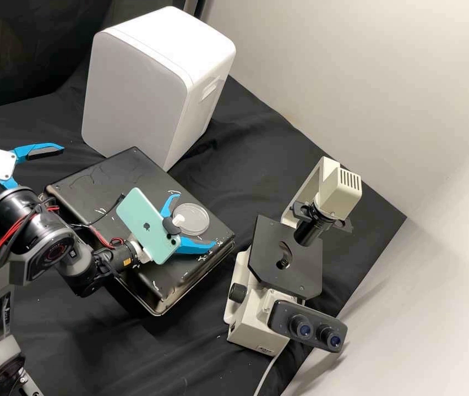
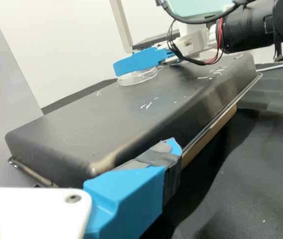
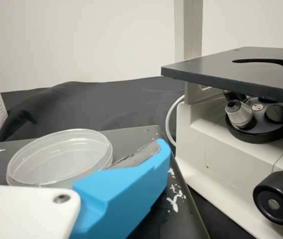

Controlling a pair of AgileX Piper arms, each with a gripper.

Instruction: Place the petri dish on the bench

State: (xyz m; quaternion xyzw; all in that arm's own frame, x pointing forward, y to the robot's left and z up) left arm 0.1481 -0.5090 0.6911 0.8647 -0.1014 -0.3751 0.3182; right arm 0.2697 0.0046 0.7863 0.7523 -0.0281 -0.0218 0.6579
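Observation:
A clear round petri dish (image 1: 191, 219) rests toward the far right corner of a black scuffed case (image 1: 102, 184) in the middle of the bench. My right gripper (image 1: 195, 219) is open, one blue finger on each side of the dish. In the right wrist view the dish (image 3: 59, 157) lies close against one finger (image 3: 126, 184), with a gap to the other. My left gripper (image 1: 24, 165) is open at the far left, beside the case's left end, with nothing in it. The left wrist view looks along the case (image 2: 121, 119) to the dish (image 2: 137, 77).
A white microscope (image 1: 295, 264) with a black stage stands just right of the case. A tall white box (image 1: 157, 82) stands behind the case. Black cloth (image 1: 245, 143) covers the bench, with bare room in front of the case and between the box and the microscope.

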